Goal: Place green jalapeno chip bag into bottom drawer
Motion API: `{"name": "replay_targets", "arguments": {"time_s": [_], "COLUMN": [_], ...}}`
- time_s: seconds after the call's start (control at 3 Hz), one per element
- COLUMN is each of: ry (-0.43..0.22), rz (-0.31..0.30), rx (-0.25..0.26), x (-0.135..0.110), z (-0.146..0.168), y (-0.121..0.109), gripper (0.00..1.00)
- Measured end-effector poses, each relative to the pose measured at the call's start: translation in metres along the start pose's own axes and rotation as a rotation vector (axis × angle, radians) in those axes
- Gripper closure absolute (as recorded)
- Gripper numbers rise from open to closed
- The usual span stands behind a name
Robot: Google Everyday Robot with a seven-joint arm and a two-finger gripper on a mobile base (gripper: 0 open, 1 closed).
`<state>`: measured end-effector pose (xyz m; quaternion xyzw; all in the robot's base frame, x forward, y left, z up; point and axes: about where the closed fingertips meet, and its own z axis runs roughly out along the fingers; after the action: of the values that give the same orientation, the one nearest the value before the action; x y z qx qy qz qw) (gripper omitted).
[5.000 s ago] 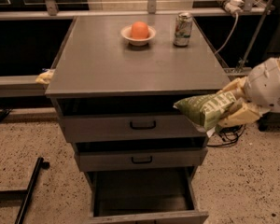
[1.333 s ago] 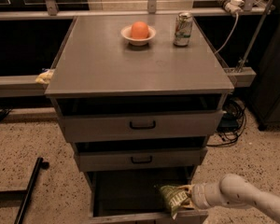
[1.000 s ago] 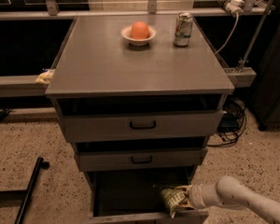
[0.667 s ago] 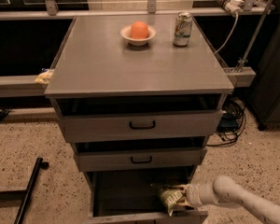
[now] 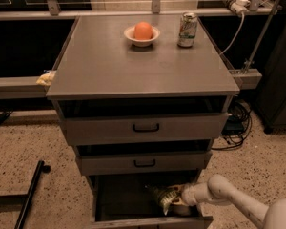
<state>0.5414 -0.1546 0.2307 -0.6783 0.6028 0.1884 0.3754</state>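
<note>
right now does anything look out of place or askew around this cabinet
Nothing spilled or damaged. The green jalapeno chip bag lies tilted toward the right of the open bottom drawer, the gripper at it. A yellowish scrap sits on the left ledge.

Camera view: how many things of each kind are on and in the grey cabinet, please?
Grey metal drawers: 3
White bowl: 1
Round orange fruit: 1
Green-and-silver soda can: 1
Olive-green jalapeno chip bag: 1, in the gripper, inside the open bottom drawer
Total: 7
</note>
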Motion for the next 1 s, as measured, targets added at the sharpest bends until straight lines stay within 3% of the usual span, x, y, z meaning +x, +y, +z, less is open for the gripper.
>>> {"name": "replay_targets", "arguments": {"time_s": [0.33, 1.0], "ry": [-0.054, -0.05], "rz": [0.008, 0.01], "rx": [0.015, 0.021], "x": [-0.0019, 0.0011], "z": [0.0245, 0.0235], "y": [-0.0151, -0.0181], "gripper": [1.0, 0.58]}}
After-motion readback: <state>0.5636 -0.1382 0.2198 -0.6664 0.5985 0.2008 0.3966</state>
